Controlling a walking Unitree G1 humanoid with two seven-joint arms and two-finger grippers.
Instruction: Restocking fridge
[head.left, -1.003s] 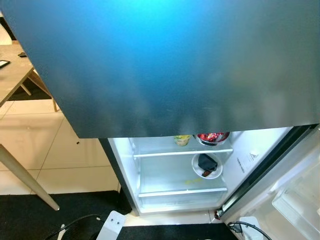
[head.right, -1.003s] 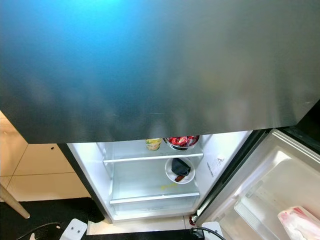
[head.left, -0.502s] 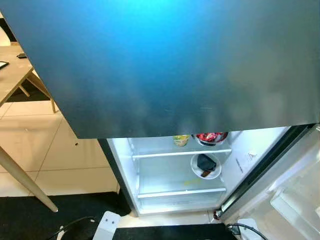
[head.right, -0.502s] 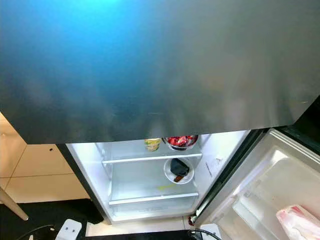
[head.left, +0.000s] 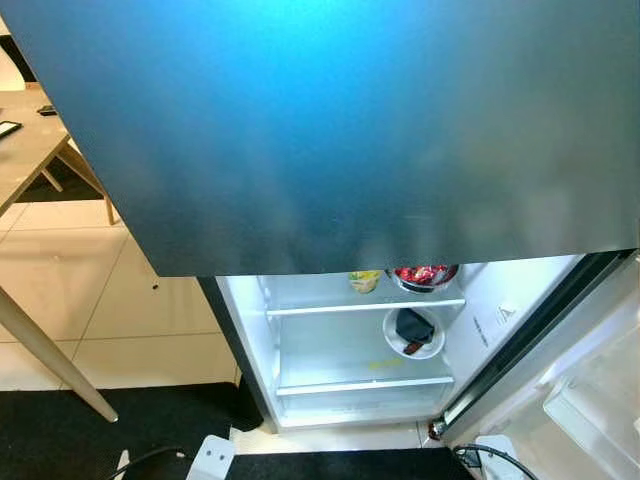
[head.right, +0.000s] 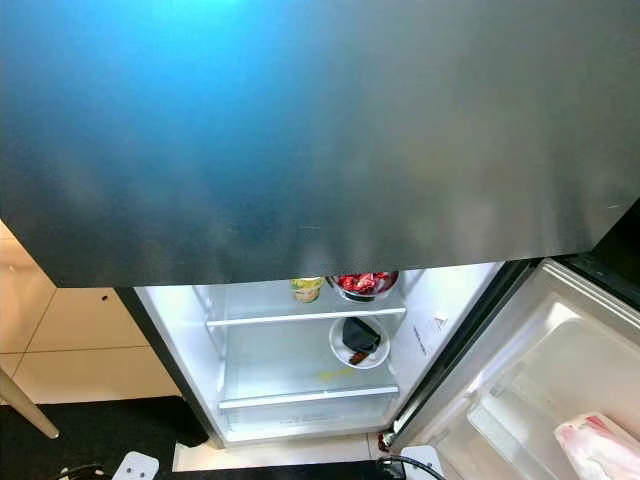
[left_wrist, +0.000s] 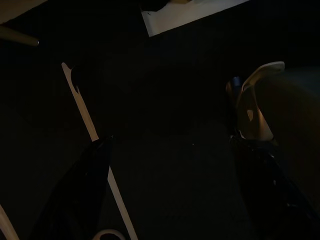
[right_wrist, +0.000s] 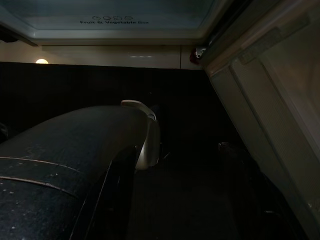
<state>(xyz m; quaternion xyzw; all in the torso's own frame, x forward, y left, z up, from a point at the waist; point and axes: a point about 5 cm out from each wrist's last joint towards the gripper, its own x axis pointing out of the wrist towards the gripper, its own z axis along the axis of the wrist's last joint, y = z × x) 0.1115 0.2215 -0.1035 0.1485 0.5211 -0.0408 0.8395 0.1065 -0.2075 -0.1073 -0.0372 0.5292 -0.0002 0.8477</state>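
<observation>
the head camera looks down past a big dark upper door (head.left: 340, 130) that covers most of the picture, and under it the fridge (head.left: 360, 350) stands open and lit. up on the glass shelf (head.left: 365, 307) there's a yellowish cup (head.left: 364, 281) and, just beside it, a bowl of red fruit (head.left: 425, 275). below that shelf, a white plate (head.left: 414, 333) carries something dark (too small to say what). the lowest shelf (head.left: 365, 384) lies bare apart from the plate and a faint yellow mark.

out to the robot's right the fridge door (head.right: 540, 370) hangs wide open, and a pink-and-white packet (head.right: 600, 447) sits in its door bin. to the left, a pale table (head.left: 25, 160) with a slanted leg stands on cream floor tiles (head.left: 110, 290), and a black mat (head.left: 90, 430) lies in front of the fridge.

the left gripper (left_wrist: 170, 190) hangs low over the dark mat, its two black fingers spread well apart and holding nothing. the right gripper (right_wrist: 185, 200) hangs near the foot of the fridge, close to the open door, fingers parted too and empty in the gloom.
</observation>
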